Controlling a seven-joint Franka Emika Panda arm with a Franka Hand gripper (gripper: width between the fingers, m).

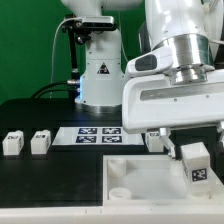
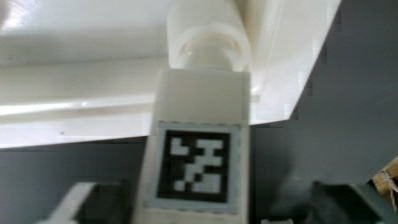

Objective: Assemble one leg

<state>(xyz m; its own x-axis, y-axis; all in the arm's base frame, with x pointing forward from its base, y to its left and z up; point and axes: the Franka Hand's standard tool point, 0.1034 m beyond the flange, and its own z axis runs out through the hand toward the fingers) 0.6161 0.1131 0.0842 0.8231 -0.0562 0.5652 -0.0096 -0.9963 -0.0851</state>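
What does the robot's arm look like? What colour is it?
The glossy white rounded plastic arm has a silver-grey metal ring above a boxy white hand block. Its claw has dark fingers. A black cable loops beside the white robot base.

Black table (image 1: 40, 180) with legs (image 1: 12, 143), panel (image 1: 140, 185)

Exterior view: camera low at the table's edge, facing the robot base (image 1: 98, 75) across the marker board (image 1: 98, 134), with the wrist housing close in the foreground. Wrist view: camera on the arm, looking steeply down at very close range. Both views share the tagged leg (image 1: 194, 163) (image 2: 198, 150) and the panel (image 1: 150, 180) (image 2: 107, 80) beside it.
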